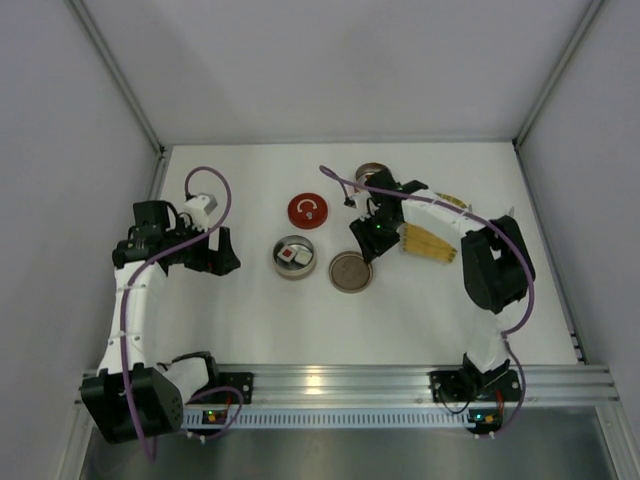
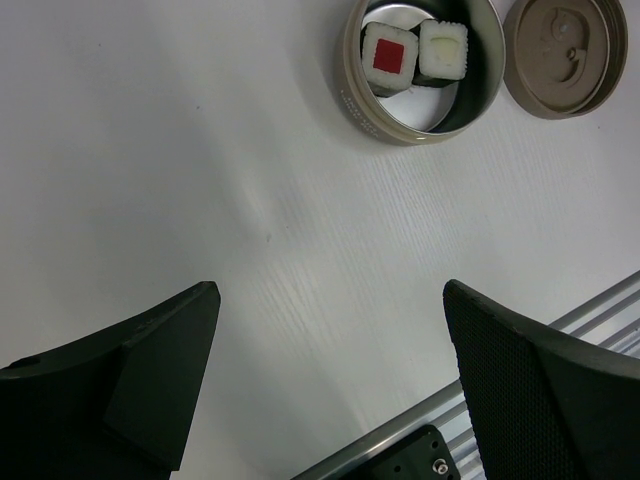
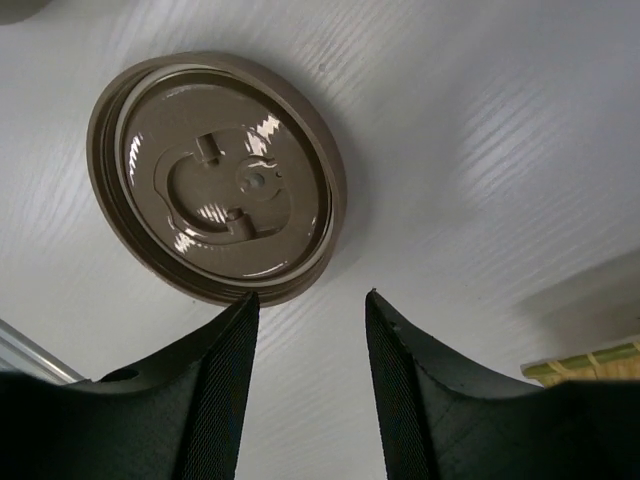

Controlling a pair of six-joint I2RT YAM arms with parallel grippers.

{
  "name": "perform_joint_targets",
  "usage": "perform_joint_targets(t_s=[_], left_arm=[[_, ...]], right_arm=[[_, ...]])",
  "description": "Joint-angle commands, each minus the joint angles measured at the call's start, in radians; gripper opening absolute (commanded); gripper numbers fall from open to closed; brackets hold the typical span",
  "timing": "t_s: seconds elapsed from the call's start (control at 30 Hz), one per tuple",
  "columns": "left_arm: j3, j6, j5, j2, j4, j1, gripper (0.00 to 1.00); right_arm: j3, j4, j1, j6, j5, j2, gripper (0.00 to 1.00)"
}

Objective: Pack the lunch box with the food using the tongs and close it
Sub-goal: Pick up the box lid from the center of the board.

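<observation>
- Sitting ahead of the left gripper (image 2: 330,290), jaws spread wide: red-centred white roll (image 2: 388,57) and green-centred white roll (image 2: 443,50) in round metal tin (image 2: 400,128).
- Right gripper (image 3: 310,298), jaws part-spread and empty, just short of brown round lid (image 3: 215,180).

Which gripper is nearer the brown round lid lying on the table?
Right. The right gripper hovers just beside the brown lid; the left gripper is well off to its left, beyond the open metal tin.
</observation>
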Motion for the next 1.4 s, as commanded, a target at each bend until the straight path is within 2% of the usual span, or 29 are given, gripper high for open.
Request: perform_joint_targets(t_s=[0.0,0.2,0.4,0.43,0.5,0.53,0.57,0.67,0.77,0.87,0.9,0.97,1.1,1.17,1.23,1.33,1.37], left_arm=[[-0.001,-0.011,-0.001,0.014,0.026,0.005,0.98],[-0.001,-0.015,-0.004,0.02,0.033,0.005,0.98],[-0.004,-0.018,-0.004,0.021,0.049,0.005,0.98],[-0.006,-0.018,-0.003,0.023,0.05,0.006,0.98],[-0.011,-0.018,0.001,0.026,0.058,0.006,0.98],[-0.011,-0.017,0.002,0.027,0.06,0.006,0.98],[-0.011,-0.012,0.008,0.027,0.06,0.006,0.98],[-0.006,0.0,0.036,0.015,0.052,0.006,0.98],[-0.02,0.018,0.082,-0.015,0.063,0.006,0.98],[-0.053,0.054,0.239,-0.032,0.064,0.006,0.98],[-0.064,0.078,0.355,-0.031,0.052,0.006,0.98],[-0.08,0.121,0.453,-0.022,0.031,0.0,0.98],[-0.09,0.046,0.666,-0.014,0.111,-0.002,0.98],[-0.113,0.026,0.836,-0.02,0.177,0.0,0.98],[-0.129,0.136,0.925,-0.034,0.16,-0.002,0.98],[-0.136,0.363,0.898,-0.061,0.064,-0.002,0.98],[-0.141,0.377,0.89,-0.078,0.063,-0.002,0.98]], right_arm=[[0.064,0.067,0.04,0.027,0.032,0.044,0.46],[0.099,0.061,0.067,0.03,0.099,0.122,0.4],[0.11,0.041,0.078,0.026,0.163,0.17,0.31],[0.11,0.038,0.078,0.023,0.164,0.172,0.24],[0.108,0.02,0.078,0.009,0.167,0.167,0.16],[0.11,0.01,0.078,0.0,0.167,0.161,0.04],[0.108,-0.006,0.077,-0.014,0.161,0.149,0.0],[0.1,-0.058,0.049,-0.101,0.098,0.045,0.0],[0.174,-0.158,-0.015,-0.244,-0.054,-0.057,0.0],[0.298,-0.345,-0.095,-0.454,-0.276,-0.127,0.0],[0.33,-0.414,-0.1,-0.49,-0.299,-0.141,0.0],[0.329,-0.439,-0.095,-0.563,-0.318,-0.198,0.0],[0.297,-0.448,-0.078,-0.605,-0.336,-0.269,0.0],[0.3,-0.445,-0.077,-0.591,-0.347,-0.289,0.0],[0.338,-0.471,-0.077,-0.579,-0.375,-0.287,0.0],[0.429,-0.52,-0.077,-0.56,-0.433,-0.269,0.0],[0.449,-0.546,-0.075,-0.551,-0.45,-0.263,0.0]])
